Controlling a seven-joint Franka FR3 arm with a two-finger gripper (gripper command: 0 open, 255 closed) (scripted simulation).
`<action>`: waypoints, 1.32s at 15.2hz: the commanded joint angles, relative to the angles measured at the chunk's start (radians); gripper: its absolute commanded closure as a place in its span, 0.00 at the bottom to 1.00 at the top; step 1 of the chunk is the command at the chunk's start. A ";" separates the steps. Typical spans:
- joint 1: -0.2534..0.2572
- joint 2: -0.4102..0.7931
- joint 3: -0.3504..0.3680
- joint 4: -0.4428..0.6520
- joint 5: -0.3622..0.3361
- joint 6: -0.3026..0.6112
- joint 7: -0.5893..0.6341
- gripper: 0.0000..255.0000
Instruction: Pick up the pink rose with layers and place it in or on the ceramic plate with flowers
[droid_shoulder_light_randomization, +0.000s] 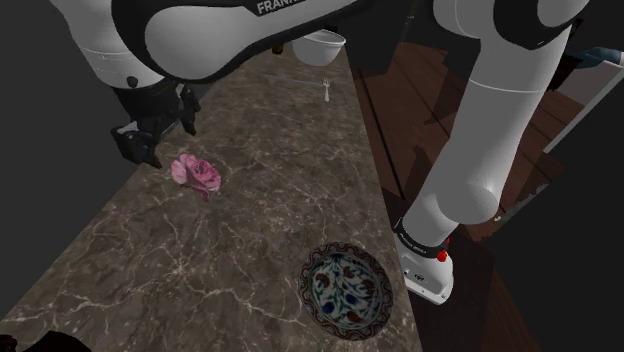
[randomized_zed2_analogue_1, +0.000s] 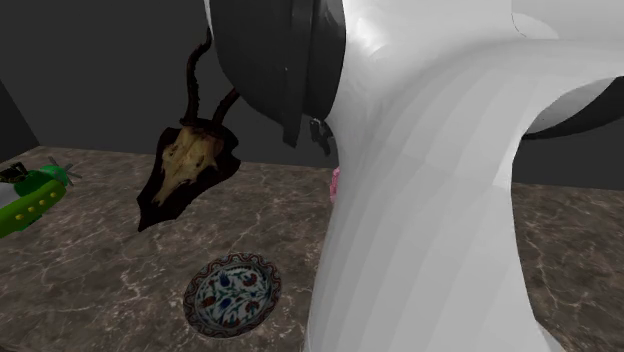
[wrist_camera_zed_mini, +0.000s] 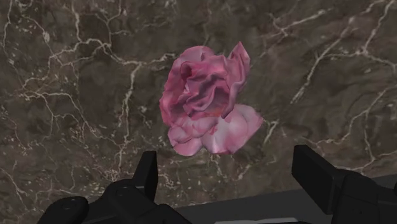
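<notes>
Though spread wide and empty, gripper (droid_shoulder_light_randomization: 160, 139) above pink rose (droid_shoulder_light_randomization: 195, 173); flowered plate (droid_shoulder_light_randomization: 311, 290), fork (droid_shoulder_light_randomization: 326, 91) well apart.

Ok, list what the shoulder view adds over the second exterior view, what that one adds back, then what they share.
Shoulder view adds: the open gripper near the pink rose, a fork, a white bowl. Second exterior view adds: a horned skull on a plaque, a green and yellow toy. Shared: the flowered plate, the marble counter, the white arm, and the rose, a pink sliver beside the arm in the second exterior view.
</notes>
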 joint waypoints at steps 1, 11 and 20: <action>0.003 0.015 -0.003 -0.005 -0.014 0.015 0.009 0.00; -0.005 0.031 -0.013 -0.059 -0.032 0.081 0.021 0.00; -0.004 0.033 -0.013 -0.066 -0.035 0.090 0.026 1.00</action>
